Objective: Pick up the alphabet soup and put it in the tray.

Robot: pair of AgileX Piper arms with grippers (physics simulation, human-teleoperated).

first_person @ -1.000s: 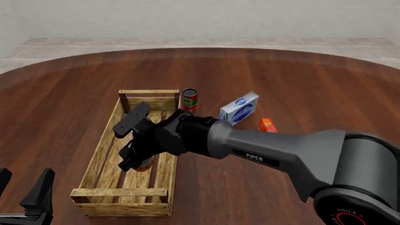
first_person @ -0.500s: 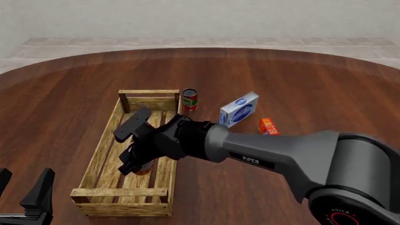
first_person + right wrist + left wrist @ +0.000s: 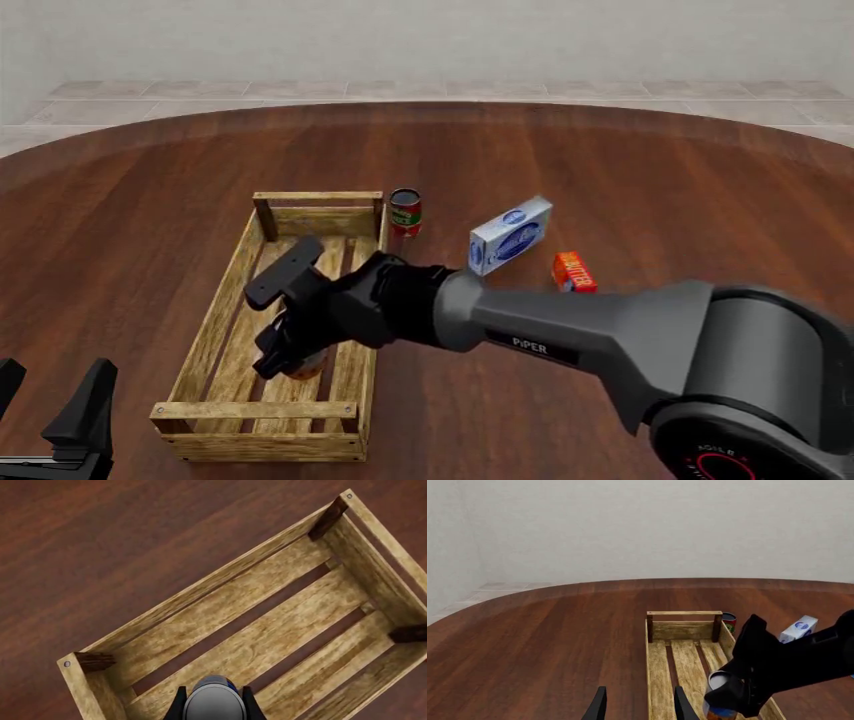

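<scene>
The alphabet soup, a blue can with an orange band and pale top, is held upright by my right gripper, which is shut on its sides. The can is low over the slats inside the tray, in the half nearer me. Whether it touches the floor is unclear. The right wrist view looks straight down on the can top between the fingers, with the tray beneath. In the left wrist view the can sits under the black gripper inside the tray. My left gripper stands open and empty, left of the tray's near end.
A small red-and-green can stands just outside the tray's far right corner. A blue-and-white box and a small orange box lie to the right of the tray. The right arm stretches over the table's right half.
My right gripper has sunk a little lower into the tray with the can still in it. The left arm has not moved.
</scene>
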